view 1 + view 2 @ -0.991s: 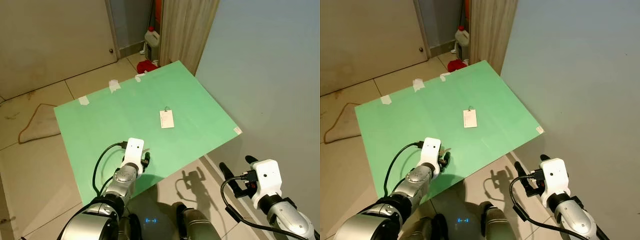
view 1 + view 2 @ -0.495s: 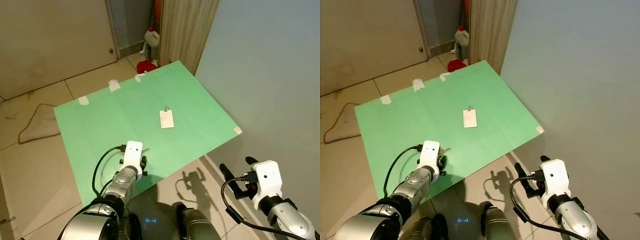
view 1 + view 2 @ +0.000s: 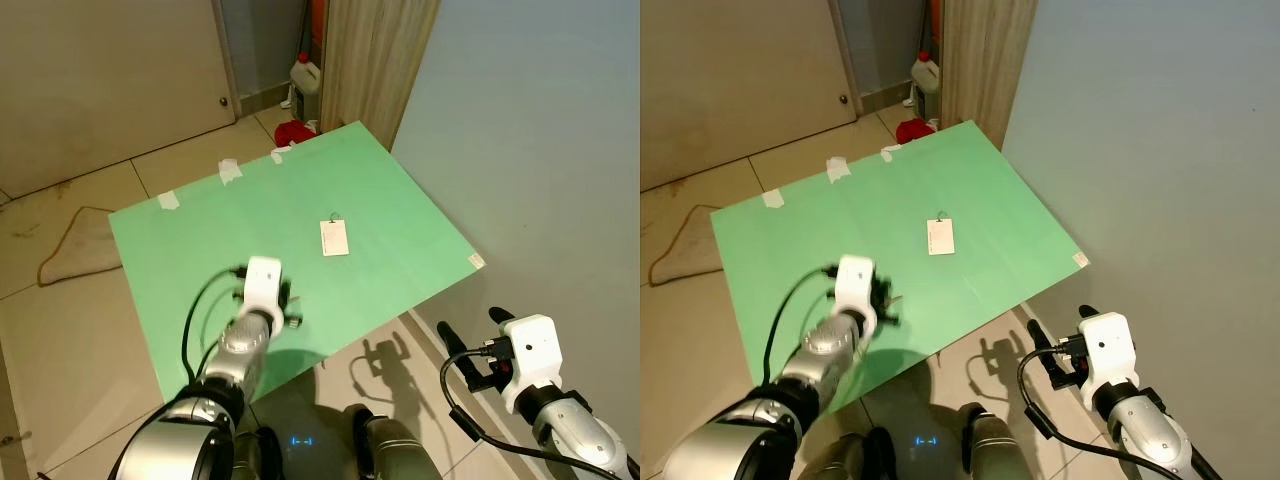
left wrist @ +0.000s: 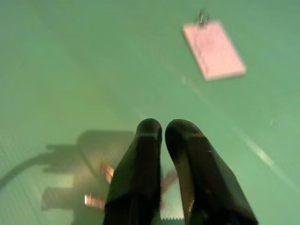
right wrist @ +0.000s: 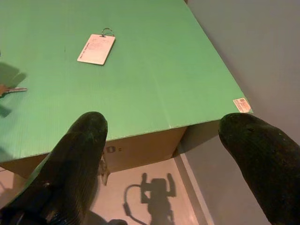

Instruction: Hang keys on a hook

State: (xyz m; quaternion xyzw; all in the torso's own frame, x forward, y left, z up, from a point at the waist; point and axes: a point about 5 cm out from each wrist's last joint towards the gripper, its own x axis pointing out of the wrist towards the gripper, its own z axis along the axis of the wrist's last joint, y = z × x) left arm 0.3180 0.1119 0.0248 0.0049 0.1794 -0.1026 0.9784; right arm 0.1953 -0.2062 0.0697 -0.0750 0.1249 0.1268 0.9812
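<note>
Two tools are seen: the left tool [image 4: 159, 129], clenched but empty, is held blurred above the green counter [image 3: 390, 200] near the tag [image 3: 334, 238]; the right tool [image 5: 164, 136], spread wide, is poised off the counter's edge.

We record beige floor tiles [image 3: 70, 330], a pale blue wall [image 3: 530, 130], a closed door [image 3: 110, 80], a wood-grain panel [image 3: 370, 60].

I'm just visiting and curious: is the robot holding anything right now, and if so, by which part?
The left gripper is shut but empty; the keys lie on the counter, partly hidden behind its fingers. The right gripper is open and empty.
</note>
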